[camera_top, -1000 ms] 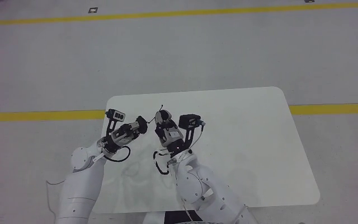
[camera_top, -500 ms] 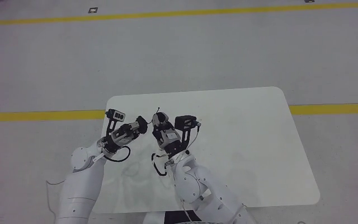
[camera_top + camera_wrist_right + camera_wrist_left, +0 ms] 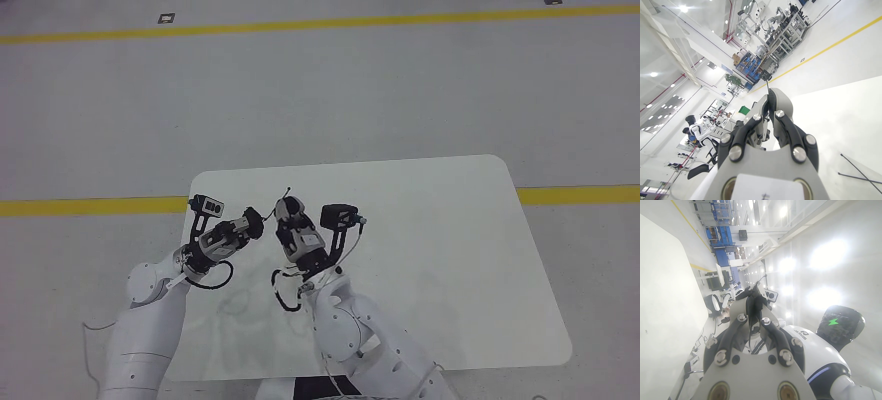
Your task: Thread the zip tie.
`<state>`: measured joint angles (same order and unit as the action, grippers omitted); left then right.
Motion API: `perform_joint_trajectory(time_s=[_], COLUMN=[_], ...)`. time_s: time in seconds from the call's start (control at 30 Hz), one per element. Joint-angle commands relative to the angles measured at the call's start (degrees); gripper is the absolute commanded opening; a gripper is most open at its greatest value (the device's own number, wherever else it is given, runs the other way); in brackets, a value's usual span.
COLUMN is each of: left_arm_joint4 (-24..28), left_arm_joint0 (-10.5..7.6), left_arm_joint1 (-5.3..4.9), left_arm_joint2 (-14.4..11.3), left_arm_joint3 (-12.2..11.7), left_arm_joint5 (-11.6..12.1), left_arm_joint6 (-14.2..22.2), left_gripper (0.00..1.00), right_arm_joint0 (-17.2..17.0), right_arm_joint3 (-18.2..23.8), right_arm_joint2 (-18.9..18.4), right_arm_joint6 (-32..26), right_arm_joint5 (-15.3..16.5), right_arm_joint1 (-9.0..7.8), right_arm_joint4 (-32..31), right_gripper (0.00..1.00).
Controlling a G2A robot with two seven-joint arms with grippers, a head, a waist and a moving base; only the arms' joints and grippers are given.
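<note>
We hold the tie (image 3: 768,87) up off the table (image 3: 450,250), between both grippers above its left part. Our right gripper (image 3: 769,98) has its fingers pressed together on the strap, with the square head (image 3: 765,75) poking out just past the tips. Our left gripper (image 3: 753,299) sits just beside it, fingers narrow on a dark strip that we take for the tie's other end. So we judge the pickup done and the two ends brought close. We cannot tell whether the tail has entered the head, since the fingers cover the meeting point. What is left, as we judge it, is to feed the tail through the head and draw it along. No spare ties lie on the table.
</note>
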<state>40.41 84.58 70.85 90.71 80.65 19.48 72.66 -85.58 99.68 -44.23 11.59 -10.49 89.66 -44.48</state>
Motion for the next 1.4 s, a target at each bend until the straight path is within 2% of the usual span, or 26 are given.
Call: perform_joint_trajectory(time_s=[0.0, 0.6, 0.93, 1.13, 1.37], left_arm_joint4=[0.0, 0.0, 0.0, 0.0, 0.0], left_arm_joint0=[0.00, 0.00, 0.00, 0.00, 0.00], left_arm_joint1=[0.00, 0.00, 0.00, 0.00, 0.00], left_arm_joint2=[0.0, 0.0, 0.0, 0.0, 0.0], left_arm_joint3=[0.0, 0.0, 0.0, 0.0, 0.0], left_arm_joint5=[0.0, 0.0, 0.0, 0.0, 0.0], left_arm_joint6=[0.0, 0.0, 0.0, 0.0, 0.0], left_gripper=[0.00, 0.00, 0.00, 0.00, 0.00], right_arm_joint0=[0.0, 1.1, 1.0, 1.8, 2.5], right_arm_joint3=[-0.1, -1.4, -1.4, -1.8, -2.4], right_arm_joint2=[0.1, 1.7, 1.0, 1.5, 2.4], right_arm_joint6=[0.2, -0.4, 4.2, 3.7, 2.9], right_arm_joint5=[0.1, -1.4, -2.3, -2.8, -3.1], right_arm_joint1=[-0.08, -0.52, -0.23, -0.01, 0.05], right_arm_joint4=[0.3, 3.6, 9.0, 12.1, 12.2], right_gripper=[0.00, 0.00, 0.00, 0.00, 0.00])
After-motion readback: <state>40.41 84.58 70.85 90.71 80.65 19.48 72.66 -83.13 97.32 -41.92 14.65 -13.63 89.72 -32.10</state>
